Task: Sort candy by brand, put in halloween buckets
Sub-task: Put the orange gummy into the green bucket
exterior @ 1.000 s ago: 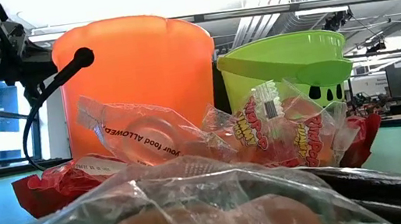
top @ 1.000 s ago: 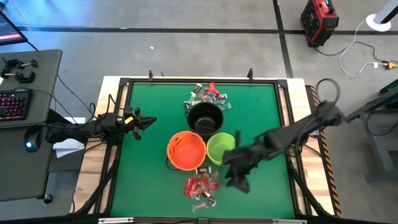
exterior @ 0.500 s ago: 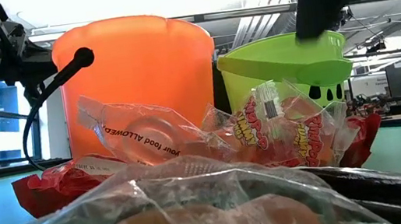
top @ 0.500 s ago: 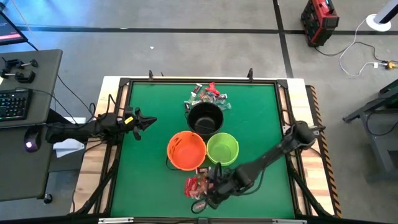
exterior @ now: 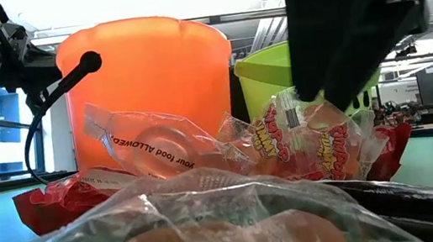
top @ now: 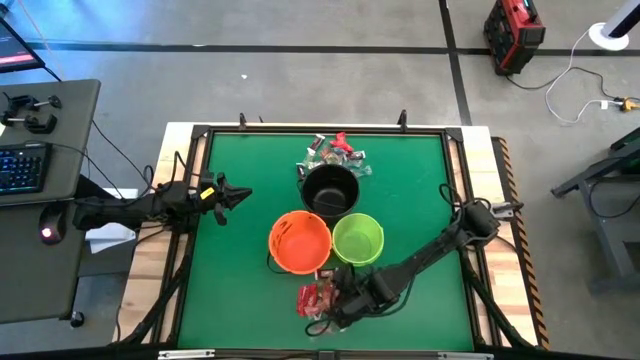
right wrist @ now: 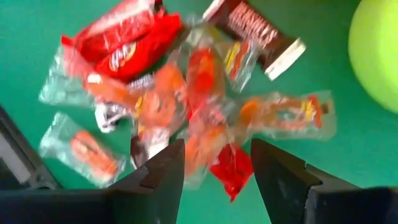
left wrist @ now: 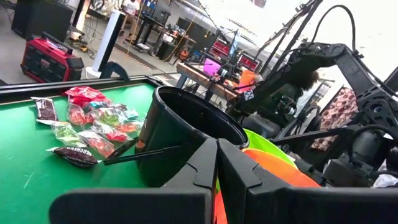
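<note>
- Right gripper [top: 333, 306] open, empty, directly above candy pile [top: 318, 298] at near table edge, just beside orange bucket [top: 299, 241].
- Left gripper [top: 240, 196] shut, waits well apart.
- Right arm nearer.

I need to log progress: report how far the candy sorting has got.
Little looks done: in the high view all three buckets appear empty. In hand: the right gripper, open, hovers over the near candy pile. Left: that pile and the far pile behind the black bucket. The left gripper waits shut.
</note>
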Controlling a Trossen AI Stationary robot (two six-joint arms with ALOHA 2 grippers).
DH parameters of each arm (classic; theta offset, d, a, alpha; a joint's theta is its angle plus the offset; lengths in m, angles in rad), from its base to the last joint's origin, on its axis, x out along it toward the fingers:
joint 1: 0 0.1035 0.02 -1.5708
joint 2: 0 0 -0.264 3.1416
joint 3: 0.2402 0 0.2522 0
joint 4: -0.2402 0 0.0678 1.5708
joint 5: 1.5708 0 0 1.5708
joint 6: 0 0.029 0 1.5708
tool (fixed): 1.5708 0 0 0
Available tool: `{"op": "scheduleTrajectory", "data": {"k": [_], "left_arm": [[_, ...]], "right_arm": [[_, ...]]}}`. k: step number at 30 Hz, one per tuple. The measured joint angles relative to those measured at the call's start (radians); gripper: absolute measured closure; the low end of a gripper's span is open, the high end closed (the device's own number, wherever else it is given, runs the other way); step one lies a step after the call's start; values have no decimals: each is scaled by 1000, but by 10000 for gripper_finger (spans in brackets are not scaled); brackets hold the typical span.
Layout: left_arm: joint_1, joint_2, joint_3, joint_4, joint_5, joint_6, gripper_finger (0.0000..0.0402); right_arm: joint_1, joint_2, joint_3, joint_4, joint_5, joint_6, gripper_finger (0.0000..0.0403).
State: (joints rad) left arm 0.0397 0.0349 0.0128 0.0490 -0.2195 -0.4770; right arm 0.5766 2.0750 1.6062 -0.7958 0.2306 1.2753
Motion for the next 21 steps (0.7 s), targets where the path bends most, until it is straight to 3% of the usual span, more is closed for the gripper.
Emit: {"op": "scheduleTrajectory", "data": {"k": [10, 21], "left_arm": [[0, 0, 0, 0, 0, 0, 398], [0, 0, 0, 0, 0, 0, 398]], "right_arm": [[0, 0, 0, 16, 3, -34, 239], [0, 35, 0, 96, -40, -36, 387]]}}
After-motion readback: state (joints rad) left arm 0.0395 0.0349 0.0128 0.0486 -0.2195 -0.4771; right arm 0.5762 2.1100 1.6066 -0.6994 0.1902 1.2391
